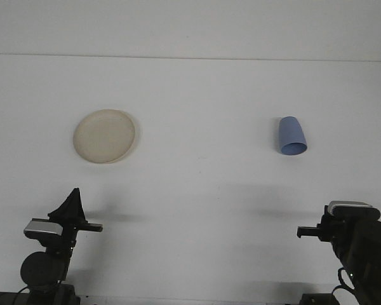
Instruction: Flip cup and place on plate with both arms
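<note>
A blue cup [291, 135] rests on the white table [197, 190] at the right, its wide mouth end toward me and its narrow base away. A round beige plate [105, 136] lies flat at the left, empty. My left gripper [70, 201] stands near the front left edge, pointing level away from me and shut on nothing, well short of the plate. My right gripper [343, 219] is low at the front right corner, in front of the cup and far from it. It is tipped toward me, so only its dark wrist body and camera housing show.
The table's back edge meets a pale wall [190, 25] behind the plate and cup. Both arm bases sit at the bottom corners.
</note>
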Controlling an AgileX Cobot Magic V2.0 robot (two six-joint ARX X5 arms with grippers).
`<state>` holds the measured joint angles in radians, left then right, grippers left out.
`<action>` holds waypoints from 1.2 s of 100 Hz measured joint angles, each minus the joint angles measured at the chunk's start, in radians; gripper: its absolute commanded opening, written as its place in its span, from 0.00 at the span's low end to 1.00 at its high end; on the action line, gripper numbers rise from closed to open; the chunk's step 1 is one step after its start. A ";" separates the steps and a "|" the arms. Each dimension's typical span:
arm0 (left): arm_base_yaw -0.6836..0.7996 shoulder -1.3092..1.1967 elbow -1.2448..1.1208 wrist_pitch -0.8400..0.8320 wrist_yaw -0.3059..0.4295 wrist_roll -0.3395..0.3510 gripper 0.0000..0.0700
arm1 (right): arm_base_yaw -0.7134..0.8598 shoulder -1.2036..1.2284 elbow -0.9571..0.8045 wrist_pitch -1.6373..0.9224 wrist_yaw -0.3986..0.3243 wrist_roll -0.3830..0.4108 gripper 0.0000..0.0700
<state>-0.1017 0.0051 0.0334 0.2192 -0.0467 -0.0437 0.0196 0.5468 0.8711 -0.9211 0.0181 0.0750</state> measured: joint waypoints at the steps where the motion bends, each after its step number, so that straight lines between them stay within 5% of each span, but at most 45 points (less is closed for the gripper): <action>1: 0.000 0.000 0.000 0.000 0.000 0.000 0.01 | 0.000 0.000 0.000 -0.001 0.000 0.000 0.01; 7: 0.000 0.000 0.000 0.000 0.000 0.000 0.02 | 0.000 0.000 0.000 -0.008 0.000 0.000 0.11; 16: 0.000 0.000 0.000 0.000 0.000 0.000 0.02 | 0.000 0.000 0.000 -0.014 0.000 0.000 0.44; 23: 0.000 0.000 0.000 0.000 0.000 0.000 0.02 | 0.000 0.000 0.000 -0.017 0.000 0.000 0.58; 66: 0.000 0.000 0.000 0.000 0.000 0.000 0.02 | 0.000 0.019 0.000 0.016 0.002 0.000 0.59; 120: 0.000 0.000 0.000 0.000 0.000 0.000 0.02 | -0.002 0.475 0.000 0.598 0.008 -0.042 0.59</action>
<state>-0.1017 0.0051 0.0334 0.2192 -0.0467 -0.0437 0.0181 1.0222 0.8707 -0.3229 0.0261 0.0326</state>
